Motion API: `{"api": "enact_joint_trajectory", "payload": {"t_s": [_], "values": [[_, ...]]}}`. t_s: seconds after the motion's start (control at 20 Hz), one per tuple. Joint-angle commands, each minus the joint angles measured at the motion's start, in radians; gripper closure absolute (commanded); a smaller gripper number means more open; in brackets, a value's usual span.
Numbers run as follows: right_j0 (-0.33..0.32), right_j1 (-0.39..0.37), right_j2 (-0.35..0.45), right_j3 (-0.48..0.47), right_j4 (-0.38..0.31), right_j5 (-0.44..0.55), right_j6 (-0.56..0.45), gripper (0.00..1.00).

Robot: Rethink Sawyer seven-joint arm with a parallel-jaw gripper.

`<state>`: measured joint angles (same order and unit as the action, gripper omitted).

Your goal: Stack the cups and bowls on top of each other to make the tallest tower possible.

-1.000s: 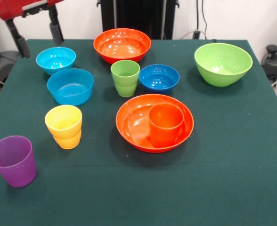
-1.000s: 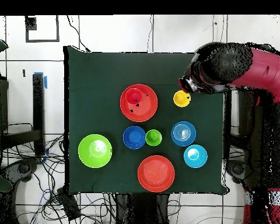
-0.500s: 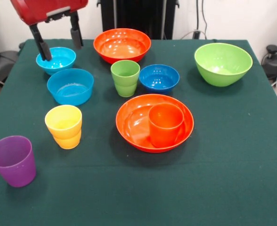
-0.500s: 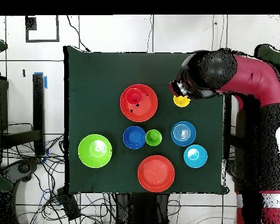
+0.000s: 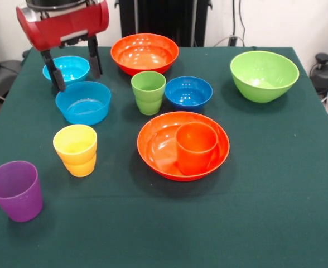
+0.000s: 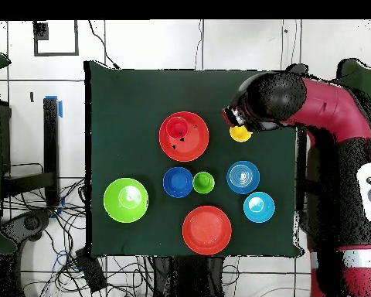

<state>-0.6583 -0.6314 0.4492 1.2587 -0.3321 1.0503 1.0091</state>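
**Green cloth crowded, gripper spread high near the yellow cup**

Green cloth covered the table (image 5: 275, 212), and cups and bowls stood all over it. In the front view an orange bowl (image 5: 144, 53) sat at upper centre, a lime green bowl (image 5: 264, 75) at upper right, and a dark blue bowl (image 5: 188, 92) near the middle with the green cup (image 5: 148, 92) just beside it on the left. A second orange bowl (image 5: 167, 146) lay below them with the orange cup (image 5: 196, 147) standing upright inside it, toward its right side. The yellow cup (image 5: 75, 149) stood at left, and the purple cup (image 5: 15, 190) at lower left, well apart from the rest.

Two light blue bowls sat at upper left: the smaller light blue bowl (image 5: 66, 68) behind, the larger light blue bowl (image 5: 83, 102) in front. The gripper (image 5: 75, 66) hung from its red housing high near the yellow cup, in line with these two only in the front view, its dark fingers (image 5: 93, 56) set apart and holding nothing. One finger crossed the smaller bowl's left rim in the picture; the other hung by its right side.

In the overhead view the arm (image 6: 328, 108) partly covered the yellow cup.
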Motion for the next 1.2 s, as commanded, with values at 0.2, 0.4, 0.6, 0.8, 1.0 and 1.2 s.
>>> {"api": "enact_joint_trajectory", "payload": {"t_s": [0.2,0.4,0.6,0.8,1.0,1.2], "values": [[0.037,0.131,-0.012,-0.020,-0.044,-0.061,0.063,0.00],[0.039,0.135,-0.012,-0.019,-0.049,-0.081,0.064,0.00],[0.039,0.148,-0.009,-0.027,-0.053,-0.092,0.058,0.00],[0.042,0.165,-0.002,-0.059,-0.057,-0.082,0.030,0.00],[0.032,0.174,0.029,-0.085,-0.060,-0.112,-0.027,0.00],[0.038,0.194,0.034,-0.127,-0.061,-0.094,-0.052,0.00]]}}
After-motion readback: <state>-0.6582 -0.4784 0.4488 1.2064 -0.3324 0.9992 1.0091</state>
